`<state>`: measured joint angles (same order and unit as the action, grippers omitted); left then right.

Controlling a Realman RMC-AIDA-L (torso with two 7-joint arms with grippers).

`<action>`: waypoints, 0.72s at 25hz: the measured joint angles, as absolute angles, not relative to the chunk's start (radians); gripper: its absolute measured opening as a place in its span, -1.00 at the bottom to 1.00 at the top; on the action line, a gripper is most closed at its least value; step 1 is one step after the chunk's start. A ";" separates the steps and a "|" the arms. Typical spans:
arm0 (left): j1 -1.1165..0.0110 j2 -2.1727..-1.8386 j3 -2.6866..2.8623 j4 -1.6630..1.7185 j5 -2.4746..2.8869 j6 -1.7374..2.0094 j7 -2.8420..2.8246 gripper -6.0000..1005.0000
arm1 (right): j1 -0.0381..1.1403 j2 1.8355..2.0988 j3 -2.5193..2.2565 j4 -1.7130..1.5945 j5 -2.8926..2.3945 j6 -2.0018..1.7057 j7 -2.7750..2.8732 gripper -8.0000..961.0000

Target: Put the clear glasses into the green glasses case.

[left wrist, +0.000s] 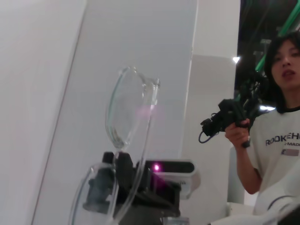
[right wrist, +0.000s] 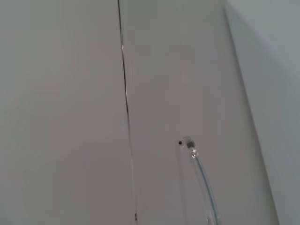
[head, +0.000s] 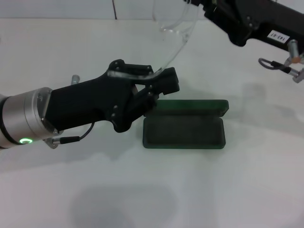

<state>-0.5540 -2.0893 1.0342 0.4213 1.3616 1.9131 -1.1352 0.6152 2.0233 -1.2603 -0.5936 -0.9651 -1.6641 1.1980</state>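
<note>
The clear, colourless plastic glasses (head: 173,28) are held aloft above the open dark green oblong clamshell case (head: 184,130) on the white worktop (head: 237,190), pinched by the left claw (head: 161,78). The right claw most likely grips them too. A slip could drop them beside the case.

A small white label (head: 278,36) sits on the black right arm (head: 251,19) in the head view; its dark characters are too small to read with certainty. In the left wrist view, a person's white T-shirt (left wrist: 276,150) carries dark block lettering (left wrist: 282,139) that begins "ROOKIEH", cut off at the picture's edge, with a smaller, illegible line beneath it. Nothing else is legible.
</note>
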 joint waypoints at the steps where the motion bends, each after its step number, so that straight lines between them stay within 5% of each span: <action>1: -0.553 -2.089 1.034 0.418 1.356 1.913 -1.132 -0.81 | 0.615 2.023 -1.268 -0.594 -0.965 -1.660 1.195 -0.88; 18: -0.538 -2.087 1.009 0.371 1.267 1.902 -1.116 -0.81 | 0.617 2.022 -1.338 -0.591 -0.996 -1.577 1.183 -0.88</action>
